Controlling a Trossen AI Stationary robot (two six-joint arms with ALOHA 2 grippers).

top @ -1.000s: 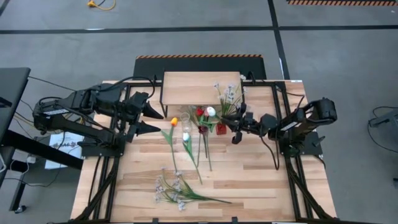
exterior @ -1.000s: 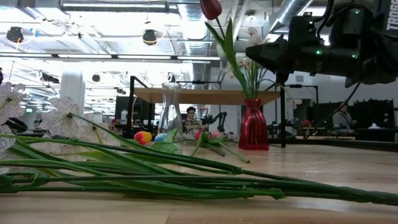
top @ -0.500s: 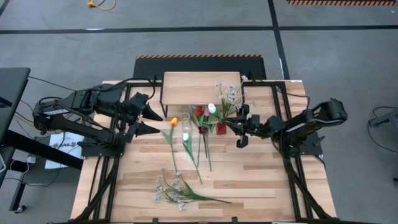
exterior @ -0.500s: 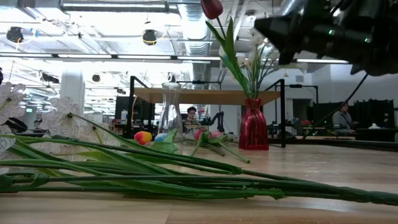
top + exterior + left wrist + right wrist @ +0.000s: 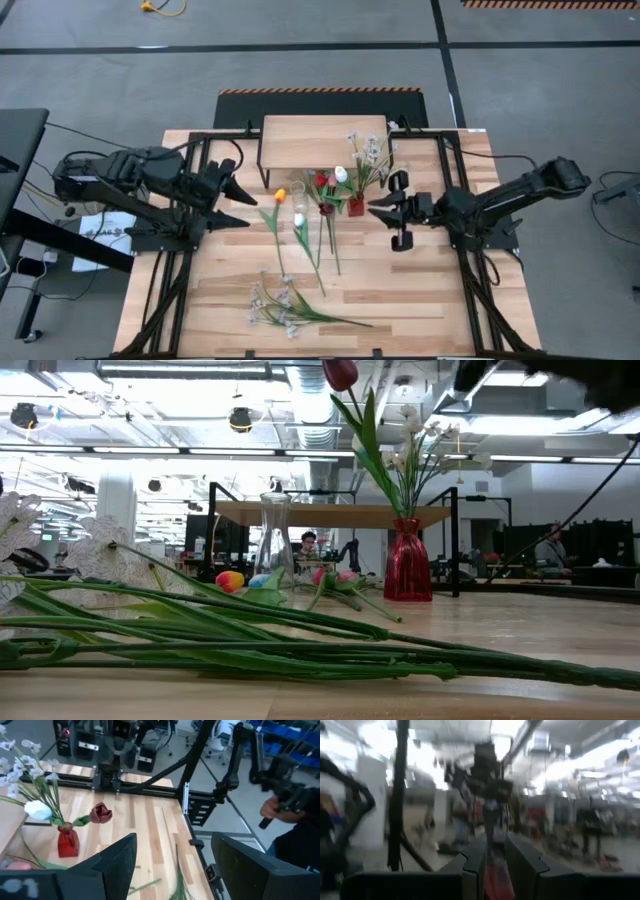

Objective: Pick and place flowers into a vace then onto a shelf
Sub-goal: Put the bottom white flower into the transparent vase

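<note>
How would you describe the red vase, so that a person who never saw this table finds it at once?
Start from the small light-wood shelf at the far edge of the table. Just in front of its right part stands the red vase, already holding a white tulip, a dark red tulip and a white-lilac spray. The only other vase is clear glass and empty.

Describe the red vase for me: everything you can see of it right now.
The red vase is small, glossy and translucent, like glass, with a narrow neck and wider ribbed body. It stands upright on the table, just in front of the shelf. It holds a dark red tulip, a white tulip and pale blossom sprays. No gripper touches it.
</note>
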